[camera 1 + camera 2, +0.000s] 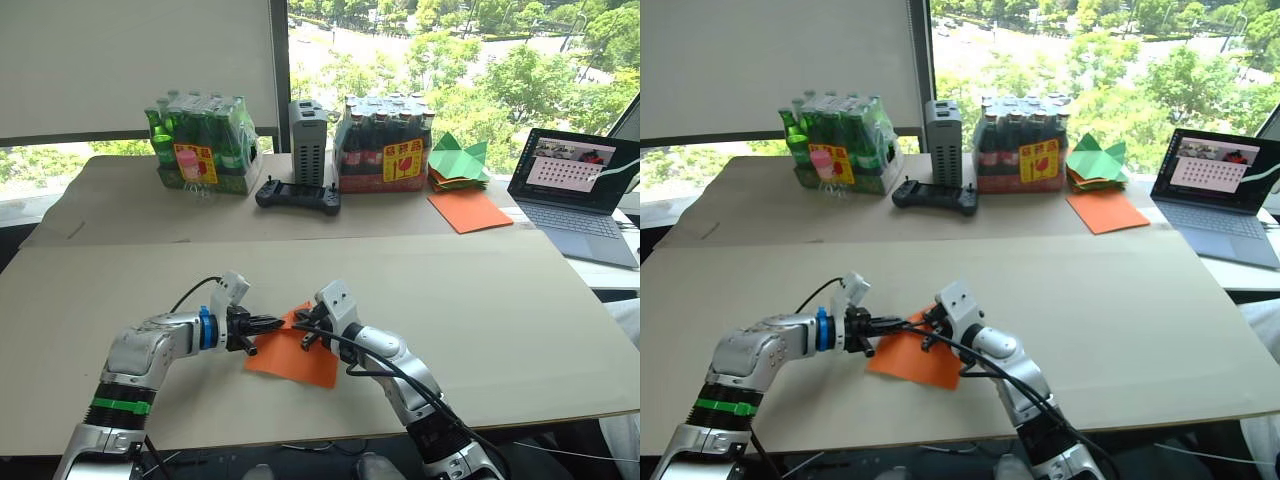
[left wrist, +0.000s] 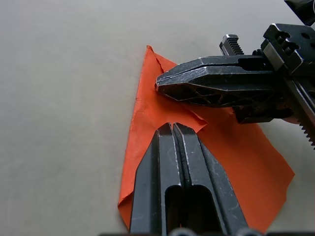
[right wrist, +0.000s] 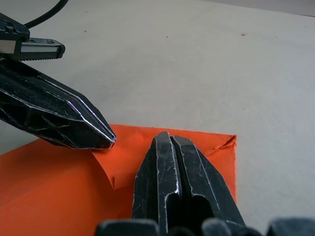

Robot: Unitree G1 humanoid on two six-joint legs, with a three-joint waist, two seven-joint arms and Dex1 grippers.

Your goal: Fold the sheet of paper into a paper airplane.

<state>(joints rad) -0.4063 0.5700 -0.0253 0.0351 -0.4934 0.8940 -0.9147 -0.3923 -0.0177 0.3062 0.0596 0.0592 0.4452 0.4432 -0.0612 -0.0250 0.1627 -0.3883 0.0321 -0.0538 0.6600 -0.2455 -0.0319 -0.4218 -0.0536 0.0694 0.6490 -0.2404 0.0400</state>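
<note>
Both grippers, left (image 2: pixel 172 127) and right (image 3: pixel 170 136), jaws closed, press the sheet of paper (image 1: pixel 300 355); pressing along the folded flap should sharpen its crease.

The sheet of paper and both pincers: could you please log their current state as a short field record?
sheet of paper: orange, lying on the tan table, one flap partly lifted
left pincer: shut, tips on the paper at the flap's edge
right pincer: shut, tips pressing on the paper
pincer spacing: tips close together over the same flap
fold stage: early, not yet an airplane shape
</note>
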